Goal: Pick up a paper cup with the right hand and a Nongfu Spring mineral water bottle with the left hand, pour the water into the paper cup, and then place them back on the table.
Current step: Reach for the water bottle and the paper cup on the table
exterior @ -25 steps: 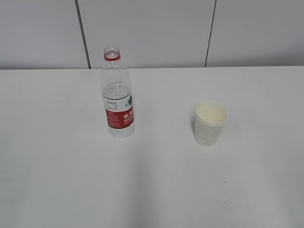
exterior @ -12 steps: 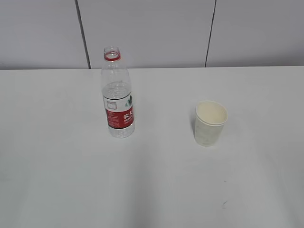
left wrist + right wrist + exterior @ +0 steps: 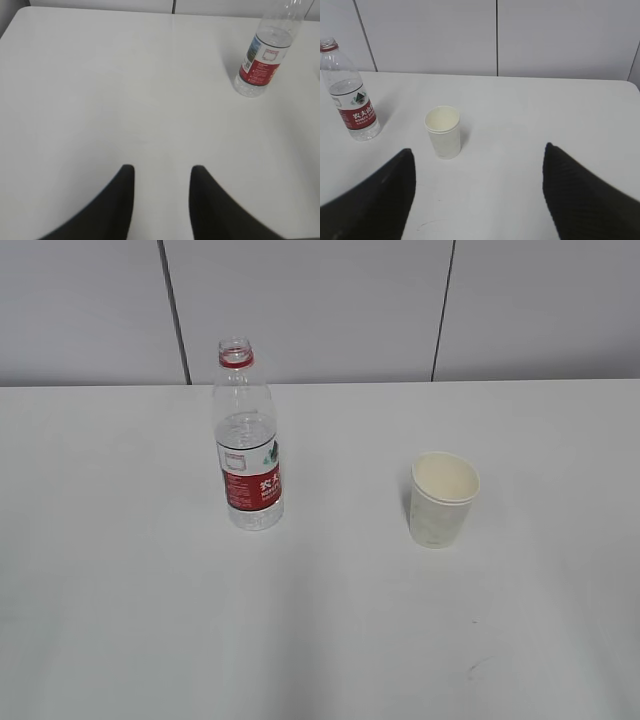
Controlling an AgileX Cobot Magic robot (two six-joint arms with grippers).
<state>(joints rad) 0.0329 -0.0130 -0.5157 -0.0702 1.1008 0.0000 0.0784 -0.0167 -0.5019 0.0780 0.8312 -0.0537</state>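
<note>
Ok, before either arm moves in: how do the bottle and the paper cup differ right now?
The Nongfu Spring mineral water bottle is clear plastic with a red-and-white label; the paper cup is plain off-white and opaque. The bottle is about twice the cup's height. The bottle narrows to a small uncapped mouth; the cup widens to a broad open rim. Water shows inside the bottle; the cup looks empty. Both stand upright on the table, apart, untouched.

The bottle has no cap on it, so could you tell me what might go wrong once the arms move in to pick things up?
1. The bottle stands open and tall; a nudge from the left gripper could tip it and spill water on the table.
2. The light paper cup may slide or crush under the wide-open right gripper.
</note>
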